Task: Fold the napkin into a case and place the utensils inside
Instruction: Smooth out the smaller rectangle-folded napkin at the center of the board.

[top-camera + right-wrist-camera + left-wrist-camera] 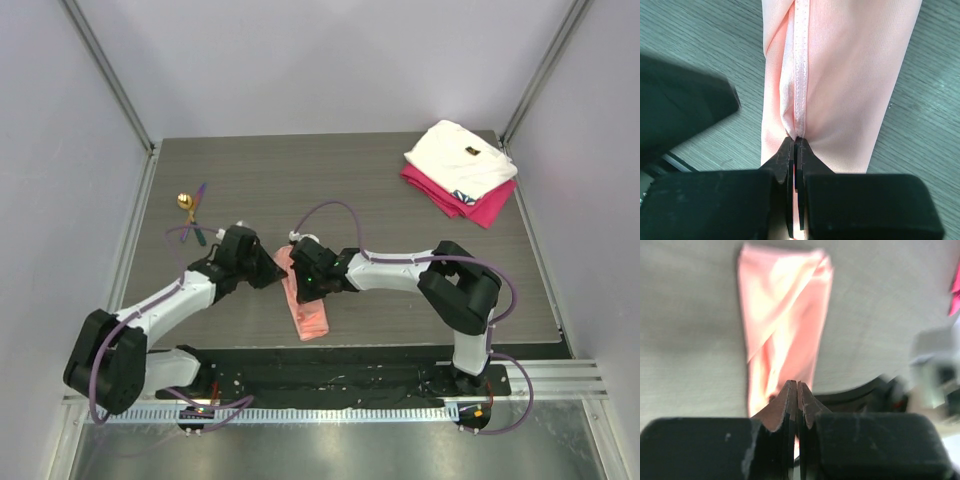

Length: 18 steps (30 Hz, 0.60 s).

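Top external: right tool clamps the napkin, left tool point(274, 270) is above it. Utensils point(190, 211) lie well apart, leftward; folded cloths point(458, 157) rear right.

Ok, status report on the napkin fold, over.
Left tool shut on nothing, right tool shut on napkin, folded narrow. Utensils lie apart, far left. Nothing blocking.

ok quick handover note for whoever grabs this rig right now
Left gripper: shut, empty, above one end of the thin salmon-pink cloth napkin.
Right gripper: shut on the napkin's hemmed edge.
The napkin lies folded into a narrow strip between the arms. The slim utensils, with a gold bowl and purple and green handles, lie apart at the table's far left.
Done: strip fold. Left: finish the case, put the utensils inside.
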Each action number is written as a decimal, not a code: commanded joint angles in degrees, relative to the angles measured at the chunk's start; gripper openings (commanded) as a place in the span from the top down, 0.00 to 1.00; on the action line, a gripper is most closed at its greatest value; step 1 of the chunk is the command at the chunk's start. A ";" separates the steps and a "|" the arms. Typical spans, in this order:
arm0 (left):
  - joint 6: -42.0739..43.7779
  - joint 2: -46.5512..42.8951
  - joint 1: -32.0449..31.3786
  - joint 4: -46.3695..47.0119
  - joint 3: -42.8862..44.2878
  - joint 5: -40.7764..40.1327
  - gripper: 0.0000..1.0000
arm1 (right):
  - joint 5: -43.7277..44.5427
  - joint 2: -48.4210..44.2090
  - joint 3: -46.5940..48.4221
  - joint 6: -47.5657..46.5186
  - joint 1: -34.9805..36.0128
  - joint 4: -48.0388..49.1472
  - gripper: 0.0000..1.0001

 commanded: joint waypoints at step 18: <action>11.16 20.02 1.91 2.39 7.88 2.79 1.00 | -3.31 -3.30 -0.12 -0.68 0.07 -2.92 0.94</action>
